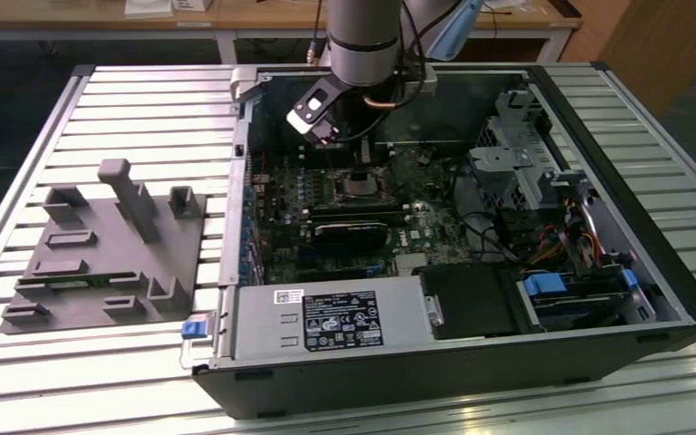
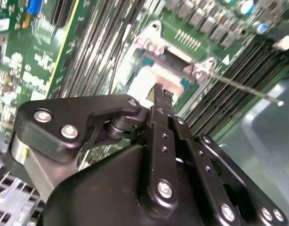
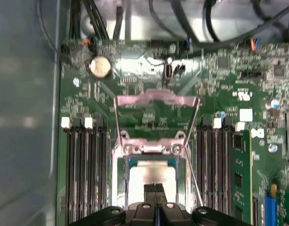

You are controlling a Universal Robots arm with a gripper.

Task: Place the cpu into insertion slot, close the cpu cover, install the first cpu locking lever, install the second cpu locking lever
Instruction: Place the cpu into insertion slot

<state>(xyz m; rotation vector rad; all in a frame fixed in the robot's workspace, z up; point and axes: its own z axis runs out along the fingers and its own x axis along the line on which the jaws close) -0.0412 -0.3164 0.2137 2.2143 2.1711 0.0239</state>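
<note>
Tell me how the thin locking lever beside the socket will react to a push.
The locking lever is a long, thin metal rod, so it will probably flex and spring back. It looks smooth and narrow, so a push may slip off. One end sits at the insertion slot, so it should pivot, not slide.

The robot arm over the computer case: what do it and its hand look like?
The silver-grey tubular robot arm has a dark band and a pale blue joint cap. A small black-and-white box sits near its wrist. The matte black hand is built of flat linked bars joined by silvery screws, ending in two slim fingers.
</note>
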